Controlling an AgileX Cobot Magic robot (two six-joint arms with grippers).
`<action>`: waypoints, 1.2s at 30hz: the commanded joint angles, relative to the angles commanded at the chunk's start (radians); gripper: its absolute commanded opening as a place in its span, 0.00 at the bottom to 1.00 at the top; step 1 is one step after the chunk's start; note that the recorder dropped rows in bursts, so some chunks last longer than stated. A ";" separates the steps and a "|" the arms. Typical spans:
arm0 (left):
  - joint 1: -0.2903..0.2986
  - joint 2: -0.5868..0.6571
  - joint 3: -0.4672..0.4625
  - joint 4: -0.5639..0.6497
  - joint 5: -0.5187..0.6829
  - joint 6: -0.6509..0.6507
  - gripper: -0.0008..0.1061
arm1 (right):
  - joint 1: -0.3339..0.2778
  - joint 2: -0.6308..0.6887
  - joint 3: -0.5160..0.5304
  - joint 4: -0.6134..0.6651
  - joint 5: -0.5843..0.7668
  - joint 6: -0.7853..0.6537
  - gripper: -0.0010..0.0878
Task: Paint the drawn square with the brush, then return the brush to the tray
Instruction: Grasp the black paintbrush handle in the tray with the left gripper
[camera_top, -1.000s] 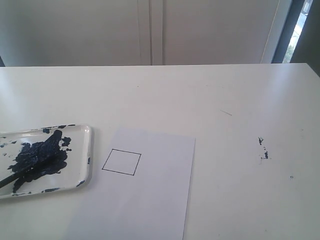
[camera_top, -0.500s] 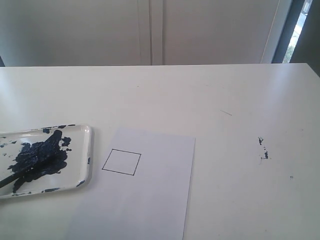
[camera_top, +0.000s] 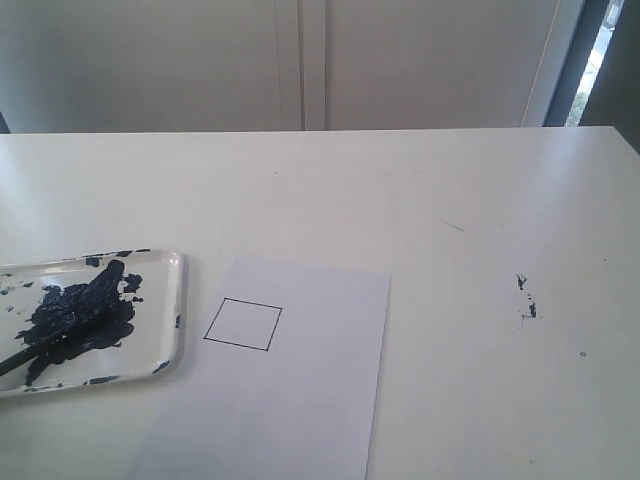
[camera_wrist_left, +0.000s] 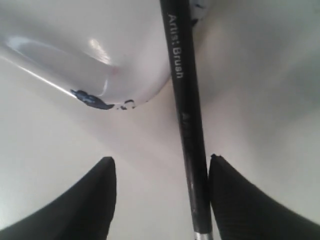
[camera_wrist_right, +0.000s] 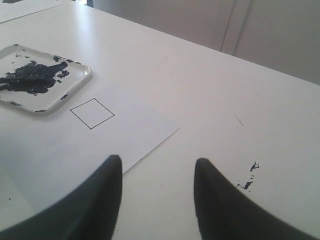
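Pickup stage: the left gripper (camera_wrist_left: 160, 162) straddles the brush (camera_wrist_left: 182, 100), wide open, not clamped; the right gripper (camera_wrist_right: 158, 161) gapes empty. Next: close squarely, lift.

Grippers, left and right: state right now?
Left gripper: open, jaws either side of the brush handle, not clamped.
Right gripper: open, empty.

**Tray at left, sheet beside it**

In the exterior view the brush (camera_top: 25, 356) lies in the tray (camera_top: 176, 300), at the left of the table (camera_top: 420, 200). Just right of the tray lies the paper sheet (camera_top: 310, 400), with the drawn square (camera_top: 243, 324) on its tray-side half. Paint specks (camera_top: 526, 298) sit well apart, to the right.
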 joint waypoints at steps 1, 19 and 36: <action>0.000 0.008 0.000 0.002 -0.005 0.000 0.56 | 0.000 0.000 0.000 0.000 0.000 0.000 0.50; 0.000 0.040 0.000 0.002 -0.013 0.000 0.01 | 0.000 0.000 0.000 0.000 -0.007 0.000 0.50; 0.000 -0.119 0.000 0.005 0.108 -0.157 0.01 | 0.000 0.000 0.000 0.000 -0.007 0.000 0.50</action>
